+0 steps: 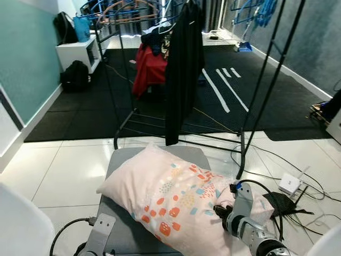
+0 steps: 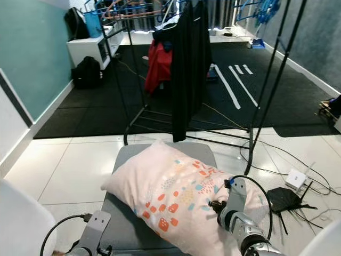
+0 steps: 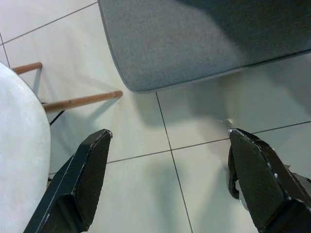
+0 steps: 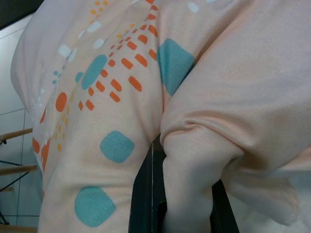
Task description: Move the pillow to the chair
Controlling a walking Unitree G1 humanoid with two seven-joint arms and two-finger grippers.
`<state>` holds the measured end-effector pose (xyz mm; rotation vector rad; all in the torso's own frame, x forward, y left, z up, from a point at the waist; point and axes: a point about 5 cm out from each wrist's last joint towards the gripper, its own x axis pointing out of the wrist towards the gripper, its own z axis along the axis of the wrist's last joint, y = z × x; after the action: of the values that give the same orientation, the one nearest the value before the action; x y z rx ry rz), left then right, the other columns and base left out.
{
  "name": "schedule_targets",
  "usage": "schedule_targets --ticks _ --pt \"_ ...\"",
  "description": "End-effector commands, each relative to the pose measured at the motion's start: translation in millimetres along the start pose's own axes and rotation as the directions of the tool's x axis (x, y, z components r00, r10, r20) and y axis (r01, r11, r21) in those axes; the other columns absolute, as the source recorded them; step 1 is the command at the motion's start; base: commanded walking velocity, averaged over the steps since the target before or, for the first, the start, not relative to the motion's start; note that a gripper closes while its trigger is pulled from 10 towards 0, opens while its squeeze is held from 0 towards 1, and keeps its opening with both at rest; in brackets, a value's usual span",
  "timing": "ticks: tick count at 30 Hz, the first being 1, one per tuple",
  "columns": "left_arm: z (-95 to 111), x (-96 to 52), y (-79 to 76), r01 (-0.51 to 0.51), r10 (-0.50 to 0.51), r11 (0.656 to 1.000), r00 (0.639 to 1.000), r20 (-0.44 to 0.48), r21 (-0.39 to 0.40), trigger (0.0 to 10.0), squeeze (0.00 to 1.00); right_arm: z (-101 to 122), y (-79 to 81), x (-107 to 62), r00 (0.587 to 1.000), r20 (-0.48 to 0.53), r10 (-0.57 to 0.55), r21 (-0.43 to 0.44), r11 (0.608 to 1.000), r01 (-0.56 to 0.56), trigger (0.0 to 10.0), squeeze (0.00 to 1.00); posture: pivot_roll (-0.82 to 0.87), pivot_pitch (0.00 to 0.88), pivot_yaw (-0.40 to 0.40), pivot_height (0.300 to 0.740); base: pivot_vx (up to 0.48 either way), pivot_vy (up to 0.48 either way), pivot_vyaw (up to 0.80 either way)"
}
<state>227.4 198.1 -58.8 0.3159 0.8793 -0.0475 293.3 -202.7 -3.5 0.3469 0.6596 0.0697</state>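
The left tool (image 3: 165, 184) hangs released, fingers spread wide, above pale floor tile just beside the rounded corner of the grey padded seat (image 1: 122, 224) and near a white chair with wooden legs (image 3: 19, 160). The pale pink pillow printed with orange and teal shapes (image 1: 170, 197) lies across that seat, and the right tool (image 2: 216, 205) is clenched on a fold of fabric at its right end; judged from this, deepen the pinch before lifting, since one thin fold may slip. To the right of that tool, black cables and a white box (image 1: 290, 183) lie on the floor, with a black clothes rack (image 1: 181, 80) beyond, so open room lies toward the left tool.

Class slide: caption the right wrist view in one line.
Right claw pinching a fold of the pink patterned pillow.
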Motion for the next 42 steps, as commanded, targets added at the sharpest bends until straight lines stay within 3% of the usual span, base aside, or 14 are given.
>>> schedule_targets --ticks 1,11,14,32,41,42 --pt "-4 -0.2 -4.9 0.012 -0.011 1.0 1.0 -0.027 0.024 10.0 0.0 9 7.3 2.8 0.999 0.031 0.029 -0.016 0.999 -0.028 10.0 0.0 -0.08 0.062 -0.029 0.74 0.0 0.0 0.79" --pt "-10 -1.4 0.9 -0.005 0.005 1.0 1.0 -0.03 -0.008 10.0 0.0 46 23.5 7.0 0.984 0.147 0.1 -0.032 0.995 -0.097 10.0 0.0 -0.07 0.062 -0.033 0.74 0.0 -0.192 0.79" --pt "-10 -1.5 1.5 -0.01 0.009 1.0 1.0 -0.03 -0.012 10.0 0.0 47 24.4 7.2 0.983 0.15 0.103 -0.033 0.995 -0.099 10.0 0.0 -0.07 0.061 -0.034 0.74 0.0 -0.48 0.79" --pt "-6 -0.8 -3.2 -0.015 0.016 1.0 1.0 -0.02 0.017 10.0 0.0 55 27.6 7.3 0.977 0.171 0.125 -0.052 0.992 -0.118 10.0 0.0 -0.08 0.061 -0.034 0.74 0.0 0.0 0.79" --pt "-5 -0.6 -3.7 -0.013 0.013 1.0 1.0 -0.017 0.024 10.0 0.0 72 34.0 6.8 0.96 0.227 0.161 -0.064 0.987 -0.15 10.0 0.0 -0.08 0.058 -0.028 0.74 0.0 0.0 0.79" --pt "-6 -0.7 -3.0 -0.013 0.013 1.0 1.0 -0.017 0.026 10.0 0.0 82 38.0 6.0 0.947 0.261 0.187 -0.069 0.982 -0.175 10.0 0.0 -0.08 0.055 -0.026 0.74 0.0 0.0 0.79"
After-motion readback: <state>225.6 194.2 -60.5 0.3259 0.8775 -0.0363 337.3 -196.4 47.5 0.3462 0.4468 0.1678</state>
